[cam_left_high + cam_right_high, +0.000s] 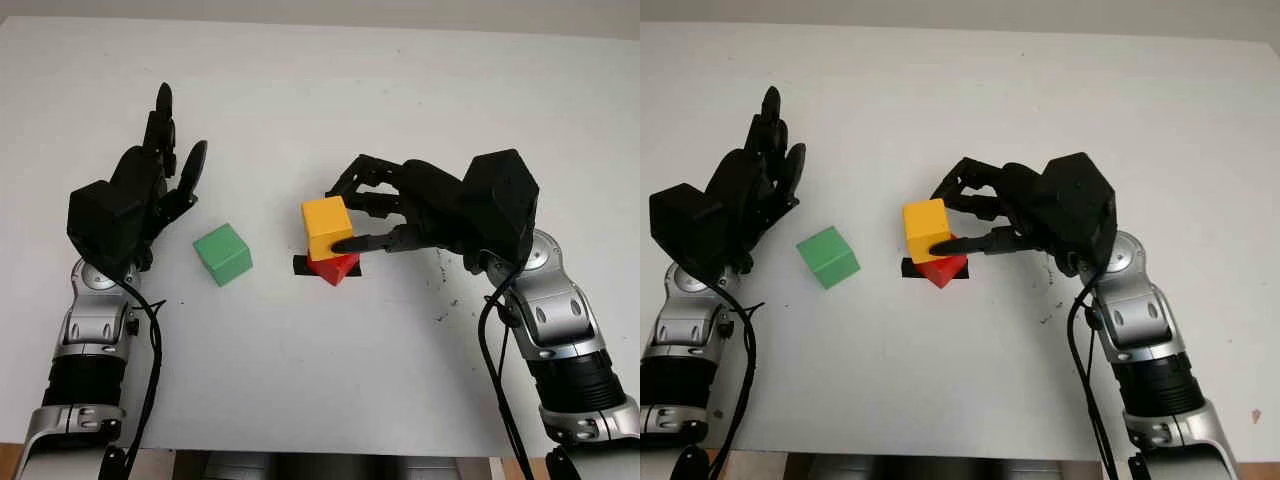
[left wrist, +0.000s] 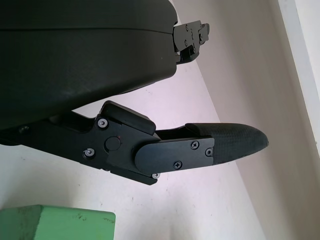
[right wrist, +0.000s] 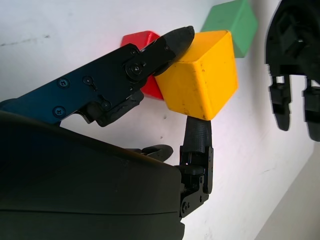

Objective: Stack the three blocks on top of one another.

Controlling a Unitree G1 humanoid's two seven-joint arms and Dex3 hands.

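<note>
A yellow block [image 1: 326,222] is held just over a red block [image 1: 337,268] near the table's middle, turned a little against it. My right hand [image 1: 334,218] is shut on the yellow block: in the right wrist view its thumb presses one side of the yellow block [image 3: 200,75] and a finger presses the opposite side. A green block [image 1: 222,253] lies alone on the table to the left. My left hand [image 1: 178,130] is open just left of and beyond the green block, not touching it. The left wrist view shows a corner of the green block [image 2: 55,222] under that hand's fingers.
A black mark [image 1: 300,264] on the white table [image 1: 350,380] peeks out from under the red block. Small dark specks lie on the table to the right of the red block, under my right forearm.
</note>
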